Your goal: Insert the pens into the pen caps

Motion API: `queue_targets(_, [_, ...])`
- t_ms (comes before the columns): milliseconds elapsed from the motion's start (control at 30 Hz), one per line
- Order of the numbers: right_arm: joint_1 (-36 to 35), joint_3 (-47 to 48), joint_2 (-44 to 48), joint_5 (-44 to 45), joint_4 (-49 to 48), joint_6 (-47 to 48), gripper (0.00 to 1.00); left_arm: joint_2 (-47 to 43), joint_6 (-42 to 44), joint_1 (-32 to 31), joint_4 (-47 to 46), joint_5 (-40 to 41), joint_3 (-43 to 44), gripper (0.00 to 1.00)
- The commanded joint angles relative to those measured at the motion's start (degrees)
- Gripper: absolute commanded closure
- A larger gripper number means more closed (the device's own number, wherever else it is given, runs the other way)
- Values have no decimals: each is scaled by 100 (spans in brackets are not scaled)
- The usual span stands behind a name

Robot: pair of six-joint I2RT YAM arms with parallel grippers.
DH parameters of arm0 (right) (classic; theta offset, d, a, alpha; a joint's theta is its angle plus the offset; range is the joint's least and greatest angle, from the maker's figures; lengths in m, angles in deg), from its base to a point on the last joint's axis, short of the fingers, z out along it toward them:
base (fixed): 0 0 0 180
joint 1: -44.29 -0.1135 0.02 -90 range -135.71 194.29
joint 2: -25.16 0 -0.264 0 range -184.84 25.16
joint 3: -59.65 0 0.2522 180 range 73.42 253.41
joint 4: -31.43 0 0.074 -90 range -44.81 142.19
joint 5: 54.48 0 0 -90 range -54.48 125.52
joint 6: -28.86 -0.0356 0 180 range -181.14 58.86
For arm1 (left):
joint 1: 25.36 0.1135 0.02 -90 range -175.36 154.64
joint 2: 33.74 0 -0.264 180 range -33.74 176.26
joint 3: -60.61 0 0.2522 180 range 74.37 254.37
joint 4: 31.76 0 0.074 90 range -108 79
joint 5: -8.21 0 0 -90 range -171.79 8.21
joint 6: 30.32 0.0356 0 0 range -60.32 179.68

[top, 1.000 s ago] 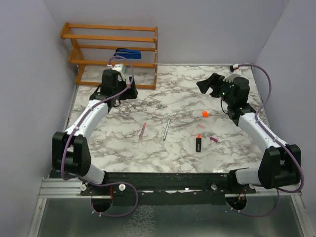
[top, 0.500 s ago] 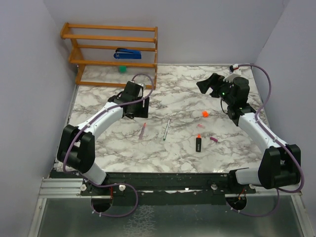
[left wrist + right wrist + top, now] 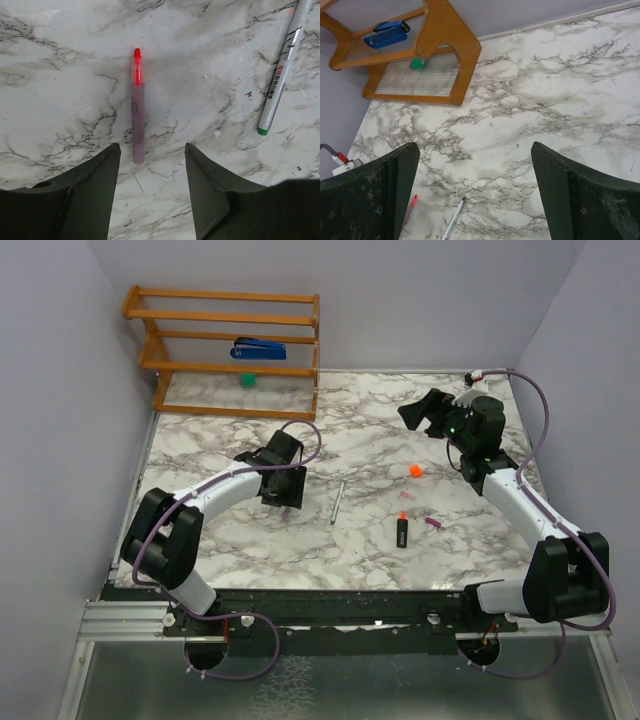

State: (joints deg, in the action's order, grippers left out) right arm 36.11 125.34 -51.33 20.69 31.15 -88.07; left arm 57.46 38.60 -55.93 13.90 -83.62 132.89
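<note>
The slim pink pen [image 3: 137,120] lies flat on the marble, red tip pointing away, with its near end just between my left fingertips. My left gripper [image 3: 152,147] is open low over it and covers it in the top view [image 3: 284,488]. The silver-grey pen [image 3: 338,502] lies just to its right and also shows in the left wrist view [image 3: 282,70]. The black marker [image 3: 402,530] with the orange tip lies right of centre. Around it are the orange cap [image 3: 415,471], the pale pink cap [image 3: 407,496] and the magenta cap [image 3: 433,523]. My right gripper [image 3: 420,412] is open and empty, raised at the back right.
A wooden rack [image 3: 230,340] stands at the back left, holding a blue stapler [image 3: 260,347] and a small green block [image 3: 248,380]. Purple walls close in the table on the left, back and right.
My left arm has swung from beside the rack forward and right, down over the pink pen. The right arm has not moved, and no object has shifted.
</note>
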Motion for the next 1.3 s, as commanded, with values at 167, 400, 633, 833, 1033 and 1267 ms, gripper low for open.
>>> queue_targets(167, [6,-75,-93,-108,-130,40,0,315,-247,-19,-70,292,-251,51])
queue_targets(400, [16,-52,-64,-89,-69,83,0,621,-221,-19,-78,120,-224,59])
queue_targets(633, [14,-60,-59,-78,-72,84,0,857,-164,-27,-70,-111,-291,100])
queue_targets(833, [10,-146,-177,-228,-230,-22,0,681,78,-85,-247,8,-126,100])
queue_targets(1033, [-116,-420,-445,-1638,-1385,-677,0,-179,613,-90,-1544,-450,361,100])
queue_targets(1267, [-706,-587,-704,-1679,-2423,-1286,6,-879,369,-98,-3558,-2082,-208,100])
